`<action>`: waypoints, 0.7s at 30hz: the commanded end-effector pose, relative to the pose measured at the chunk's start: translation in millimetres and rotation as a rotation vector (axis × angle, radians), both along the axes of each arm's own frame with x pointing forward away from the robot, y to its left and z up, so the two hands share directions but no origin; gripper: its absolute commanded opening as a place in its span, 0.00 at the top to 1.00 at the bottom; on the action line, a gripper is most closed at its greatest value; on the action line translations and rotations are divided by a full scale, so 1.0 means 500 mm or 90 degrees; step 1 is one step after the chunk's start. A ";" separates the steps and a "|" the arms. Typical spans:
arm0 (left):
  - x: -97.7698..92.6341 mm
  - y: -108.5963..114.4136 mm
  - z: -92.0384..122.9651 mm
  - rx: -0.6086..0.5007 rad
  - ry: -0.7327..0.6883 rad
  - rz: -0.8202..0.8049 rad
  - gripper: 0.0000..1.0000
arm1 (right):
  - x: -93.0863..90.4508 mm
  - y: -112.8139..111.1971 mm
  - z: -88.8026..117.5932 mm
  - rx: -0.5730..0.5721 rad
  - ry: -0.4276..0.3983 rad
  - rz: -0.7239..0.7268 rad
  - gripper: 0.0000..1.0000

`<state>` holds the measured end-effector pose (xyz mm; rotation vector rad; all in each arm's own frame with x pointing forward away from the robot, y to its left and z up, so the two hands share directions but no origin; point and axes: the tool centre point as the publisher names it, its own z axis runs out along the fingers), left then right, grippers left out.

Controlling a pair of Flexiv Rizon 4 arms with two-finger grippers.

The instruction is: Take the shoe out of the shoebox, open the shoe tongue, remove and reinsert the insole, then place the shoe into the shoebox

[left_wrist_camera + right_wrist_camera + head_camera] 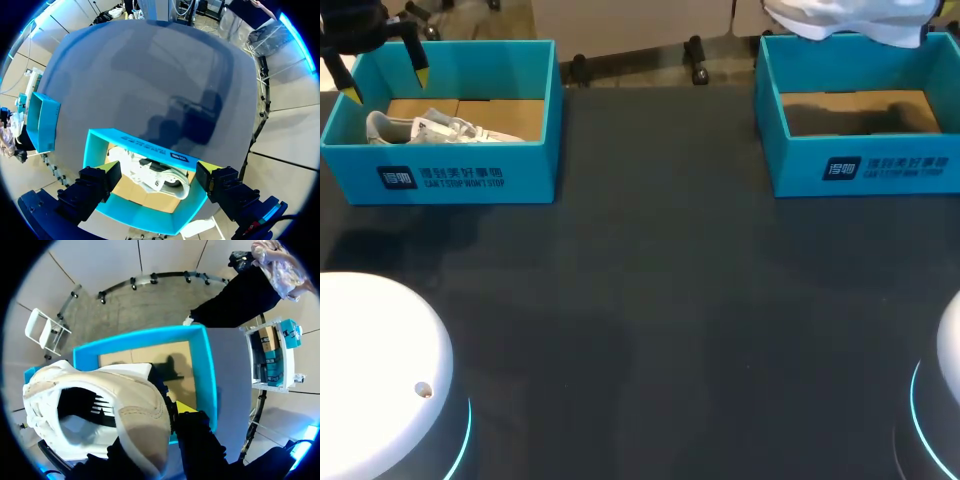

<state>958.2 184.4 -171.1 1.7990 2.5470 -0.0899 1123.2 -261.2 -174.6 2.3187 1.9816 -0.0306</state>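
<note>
One white sneaker (pixel 95 415) up in the air
right jaws clenched on it above the 2 o'clock shoebox (pixel 860 165); left jaws released over the 10 o'clock shoebox (pixel 450 175), second sneaker (pixel 430 128) inside.

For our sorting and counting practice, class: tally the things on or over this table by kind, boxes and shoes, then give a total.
Boxes: 2, the left box and the right box, both blue.
Shoes: 2, the boxed shoe lying in the left box and the raised shoe above the right box, both white.
Total: 4
</note>
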 end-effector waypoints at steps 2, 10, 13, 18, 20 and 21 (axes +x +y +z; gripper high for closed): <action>-0.003 0.001 0.000 0.001 -0.002 0.000 0.00 | -0.020 0.073 0.022 -0.025 0.003 -0.001 1.00; -0.003 0.001 0.000 0.001 -0.002 0.000 0.00 | -0.068 0.186 0.035 -0.037 0.024 0.004 1.00; -0.003 0.001 0.000 0.001 -0.002 0.000 0.00 | -0.097 0.227 0.039 -0.040 0.028 0.002 1.00; -0.003 0.001 0.000 0.001 -0.002 0.000 0.00 | -0.139 0.280 0.040 -0.049 0.028 -0.005 1.00; -0.003 0.001 0.000 0.001 -0.002 0.000 0.00 | -0.161 0.300 0.037 -0.054 0.025 -0.015 1.00; -0.003 0.001 0.000 0.001 -0.002 0.000 0.00 | -0.167 0.307 0.036 -0.054 0.022 -0.016 1.00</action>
